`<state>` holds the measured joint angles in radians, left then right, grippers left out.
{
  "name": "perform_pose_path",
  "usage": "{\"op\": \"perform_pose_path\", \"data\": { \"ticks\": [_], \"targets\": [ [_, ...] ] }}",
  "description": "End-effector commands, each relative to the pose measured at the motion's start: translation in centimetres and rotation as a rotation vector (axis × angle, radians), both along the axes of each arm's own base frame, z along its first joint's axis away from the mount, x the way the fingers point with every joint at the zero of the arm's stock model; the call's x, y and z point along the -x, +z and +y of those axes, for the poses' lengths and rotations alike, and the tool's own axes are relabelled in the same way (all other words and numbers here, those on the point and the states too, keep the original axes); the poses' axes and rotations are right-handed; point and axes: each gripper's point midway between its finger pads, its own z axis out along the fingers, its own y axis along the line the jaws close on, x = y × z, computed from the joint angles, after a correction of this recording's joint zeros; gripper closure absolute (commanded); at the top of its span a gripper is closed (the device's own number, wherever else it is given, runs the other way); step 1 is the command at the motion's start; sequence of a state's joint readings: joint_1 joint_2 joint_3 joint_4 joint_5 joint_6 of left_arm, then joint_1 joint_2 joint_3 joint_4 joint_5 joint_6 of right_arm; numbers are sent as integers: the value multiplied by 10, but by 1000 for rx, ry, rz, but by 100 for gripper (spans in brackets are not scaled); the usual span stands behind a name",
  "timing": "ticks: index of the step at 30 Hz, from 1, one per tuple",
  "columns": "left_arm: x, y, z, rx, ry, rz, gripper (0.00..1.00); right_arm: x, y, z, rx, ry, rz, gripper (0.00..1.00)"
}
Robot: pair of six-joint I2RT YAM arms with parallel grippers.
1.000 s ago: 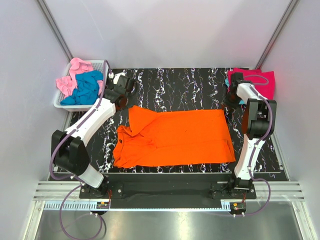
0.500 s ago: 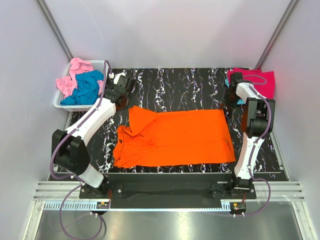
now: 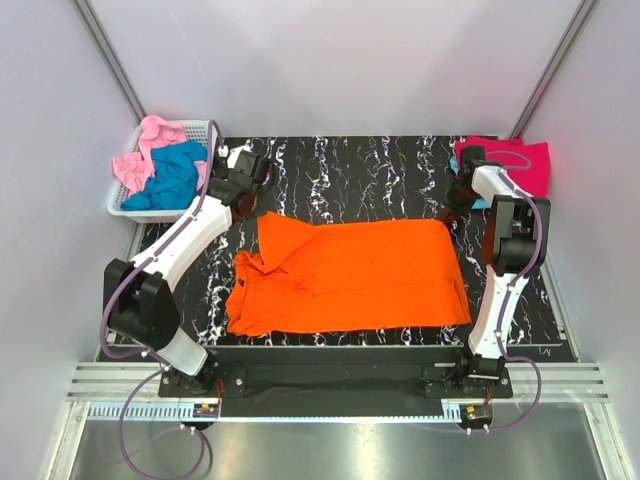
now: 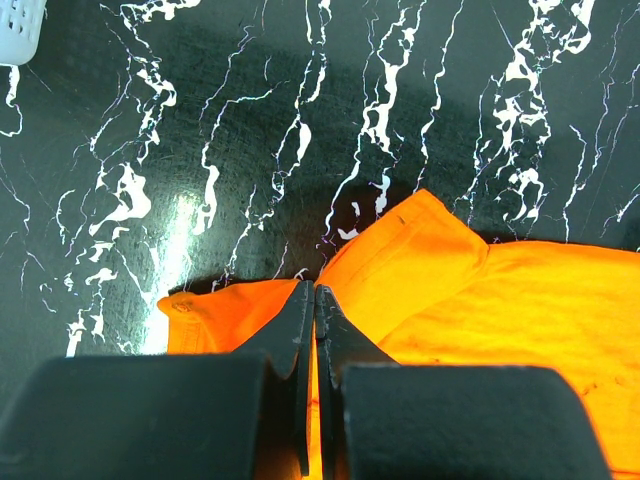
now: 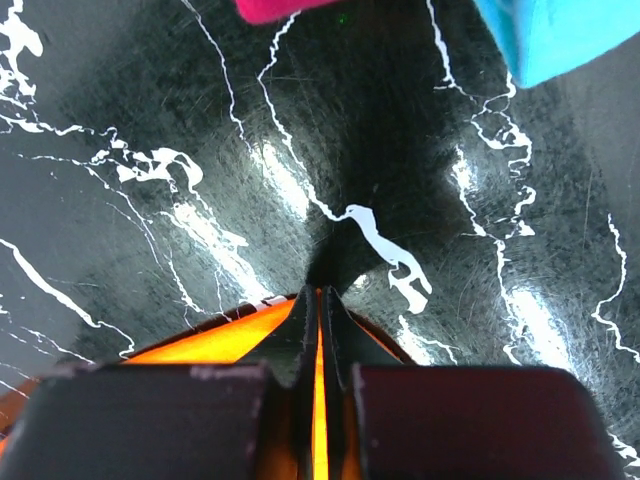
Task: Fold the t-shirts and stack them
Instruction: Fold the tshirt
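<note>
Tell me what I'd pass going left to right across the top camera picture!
white basket → orange t-shirt → crimson-pink t-shirt

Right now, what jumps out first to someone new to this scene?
The orange t-shirt lies spread flat across the middle of the black marbled table, with the left gripper shut above one far corner and the right gripper pinched shut on the other. Next comes the white basket at far left holding a pink shirt and a teal shirt, then a crimson shirt at far right.
</note>
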<state>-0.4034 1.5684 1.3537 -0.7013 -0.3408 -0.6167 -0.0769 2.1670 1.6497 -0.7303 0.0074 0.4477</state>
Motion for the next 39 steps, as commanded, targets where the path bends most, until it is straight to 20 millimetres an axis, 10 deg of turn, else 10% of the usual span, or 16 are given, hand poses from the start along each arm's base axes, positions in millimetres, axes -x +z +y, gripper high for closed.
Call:
{"op": "perform_pose_path", "data": {
  "ticks": [1, 9, 17, 24, 39],
  "targets": [
    [-10, 15, -1, 9, -8, -56, 100, 11, -5, 2, -5, 10, 38, 100],
    [-31, 26, 3, 10, 14, -85, 100, -3, 37, -13, 81, 3, -45, 100],
    [-98, 41, 11, 11, 22, -138, 100, -28, 80, -16, 95, 13, -139, 100],
    [-144, 27, -1, 8, -56, -148, 100, -34, 88, -17, 104, 42, -158, 100],
    [-182, 78, -14, 54, -145, -349, 100, -31, 83, -14, 83, 38, -146, 100]
  ]
}}
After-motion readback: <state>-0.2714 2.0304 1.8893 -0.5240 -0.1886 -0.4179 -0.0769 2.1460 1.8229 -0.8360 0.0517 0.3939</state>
